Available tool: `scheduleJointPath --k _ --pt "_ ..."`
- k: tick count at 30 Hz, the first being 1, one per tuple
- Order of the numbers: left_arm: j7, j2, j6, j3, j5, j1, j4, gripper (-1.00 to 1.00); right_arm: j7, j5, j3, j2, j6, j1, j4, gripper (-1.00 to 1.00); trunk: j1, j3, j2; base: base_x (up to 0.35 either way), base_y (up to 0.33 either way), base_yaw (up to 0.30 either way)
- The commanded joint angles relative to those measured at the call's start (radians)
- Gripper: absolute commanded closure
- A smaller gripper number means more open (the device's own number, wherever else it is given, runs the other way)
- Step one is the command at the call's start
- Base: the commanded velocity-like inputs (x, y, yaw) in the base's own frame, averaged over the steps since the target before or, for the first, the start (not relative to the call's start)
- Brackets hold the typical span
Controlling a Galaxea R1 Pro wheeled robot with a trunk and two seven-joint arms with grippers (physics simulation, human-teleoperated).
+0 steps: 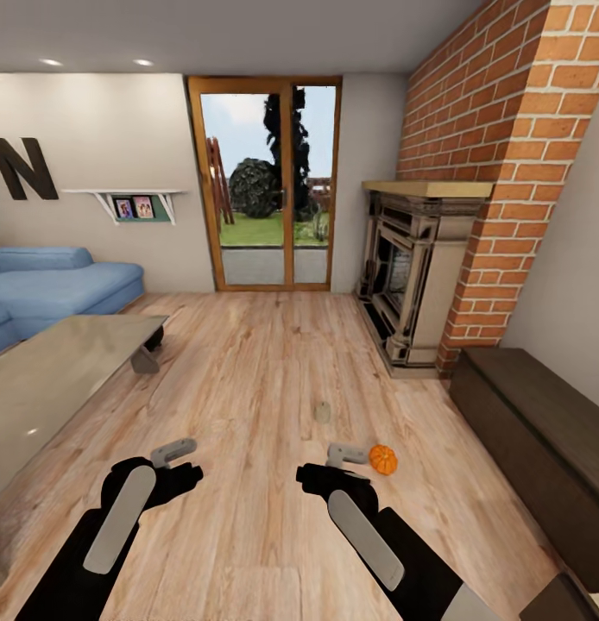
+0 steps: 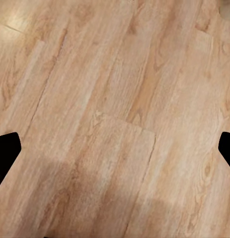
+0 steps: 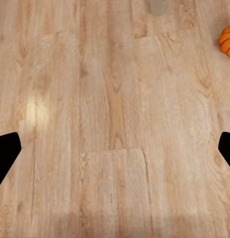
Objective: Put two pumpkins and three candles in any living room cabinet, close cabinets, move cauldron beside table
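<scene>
One small orange pumpkin (image 1: 383, 459) lies on the wood floor just right of my right gripper (image 1: 344, 452), and it also sits at the edge of the right wrist view (image 3: 226, 39). A small pale grey stub, possibly a candle (image 1: 323, 412), stands on the floor a little farther ahead (image 3: 157, 6). The long dark-brown cabinet (image 1: 541, 431) runs along the right wall with its fronts closed. My left gripper (image 1: 174, 450) hovers over bare floor. Both grippers are open and empty, with fingertips (image 2: 5, 153) (image 3: 5, 153) wide apart. The cauldron is out of view.
A low grey table (image 1: 49, 379) fills the left foreground, with a blue sofa (image 1: 58, 285) behind it. A brick chimney with a fireplace (image 1: 412, 285) stands at the right. A glass patio door (image 1: 265, 185) is straight ahead across open wood floor (image 1: 248, 362).
</scene>
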Motion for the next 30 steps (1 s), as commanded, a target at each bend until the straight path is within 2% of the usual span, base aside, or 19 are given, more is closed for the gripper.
scheduleJointPath --k 1,16,30 --pt "0.010 0.001 0.001 -0.002 0.010 -0.001 -0.002 -1.00 -0.007 -0.006 0.001 -0.001 0.001 -0.001 -0.001 -1.00 0.000 -0.001 -0.001 0.000 0.000 0.115" --pt "0.009 0.000 0.001 -0.004 0.011 -0.001 -0.008 -1.00 -0.005 -0.005 0.001 -0.001 -0.005 -0.001 -0.006 -1.00 0.000 -0.001 -0.001 0.018 0.018 0.017" --pt "0.009 0.001 0.001 -0.004 0.010 -0.001 -0.008 -1.00 -0.005 -0.005 0.001 -0.001 -0.006 0.000 -0.012 -1.00 0.000 -0.001 -0.001 0.256 0.182 0.000"
